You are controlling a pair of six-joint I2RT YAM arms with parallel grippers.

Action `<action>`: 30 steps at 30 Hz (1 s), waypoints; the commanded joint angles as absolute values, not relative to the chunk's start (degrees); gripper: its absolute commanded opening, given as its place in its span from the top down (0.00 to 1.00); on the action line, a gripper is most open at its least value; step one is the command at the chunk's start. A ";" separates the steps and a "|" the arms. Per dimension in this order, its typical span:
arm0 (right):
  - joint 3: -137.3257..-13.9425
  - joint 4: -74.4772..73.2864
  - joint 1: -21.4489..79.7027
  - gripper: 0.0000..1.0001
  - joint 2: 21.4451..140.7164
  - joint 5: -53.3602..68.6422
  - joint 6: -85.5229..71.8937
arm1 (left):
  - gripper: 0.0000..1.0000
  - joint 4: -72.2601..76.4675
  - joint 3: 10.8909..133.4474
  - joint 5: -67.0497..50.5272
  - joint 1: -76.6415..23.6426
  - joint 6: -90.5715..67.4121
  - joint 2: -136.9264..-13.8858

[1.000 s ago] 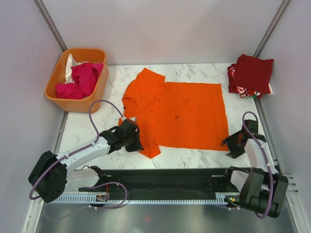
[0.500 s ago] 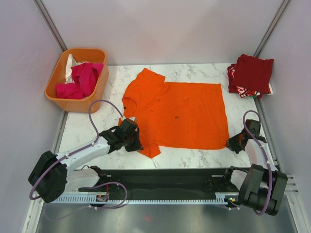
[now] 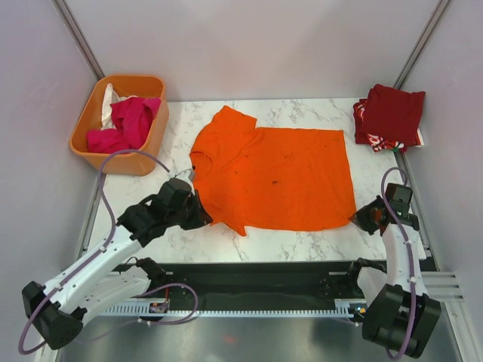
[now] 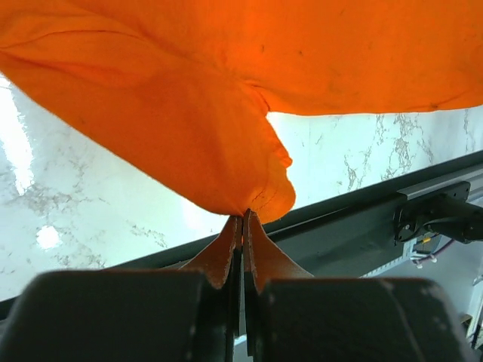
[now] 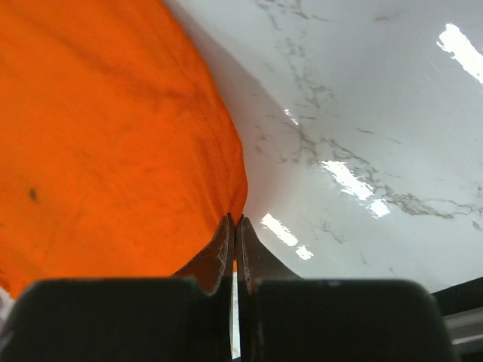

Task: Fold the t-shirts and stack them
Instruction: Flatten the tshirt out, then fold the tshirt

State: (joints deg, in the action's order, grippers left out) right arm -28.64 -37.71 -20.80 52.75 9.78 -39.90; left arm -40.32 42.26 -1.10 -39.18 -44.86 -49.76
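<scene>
From above, the orange t-shirt [image 3: 275,177] is spread out in the middle of the marble table [image 3: 302,109] with its near edge lifted by both grippers, collar to the left and hem to the right. The left gripper [image 3: 198,215] sits at the shirt's near left sleeve, and the right gripper [image 3: 361,219] at its near right hem corner. At the far left an orange basket [image 3: 113,162] holds a magenta t-shirt [image 3: 130,121] and a white t-shirt [image 3: 108,98]. At the far right corner a folded dark red t-shirt [image 3: 394,111] lies on top of a red-and-white patterned t-shirt [image 3: 383,142]. In the left wrist view the fingers [image 4: 223,256] are pressed together on a bunch of the orange cloth, which rises from them in a gathered fold above the marble. In the right wrist view the fingers [image 5: 215,260] are together at the very corner of the orange hem, a sliver of orange showing between them, with bare marble to the right.
</scene>
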 commanded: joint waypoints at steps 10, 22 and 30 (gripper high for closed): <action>-37.43 -41.49 -19.87 1.00 49.21 13.97 -37.18 | 0.98 -54.75 54.38 5.45 -38.94 -41.93 -47.98; -45.35 -31.30 -19.78 1.00 61.16 16.44 -39.20 | 0.98 -52.65 72.32 4.40 -31.31 -31.38 -69.42; -49.92 -26.64 -19.78 1.00 72.06 18.54 -39.55 | 0.98 -52.47 85.59 2.73 -26.28 -24.79 -83.92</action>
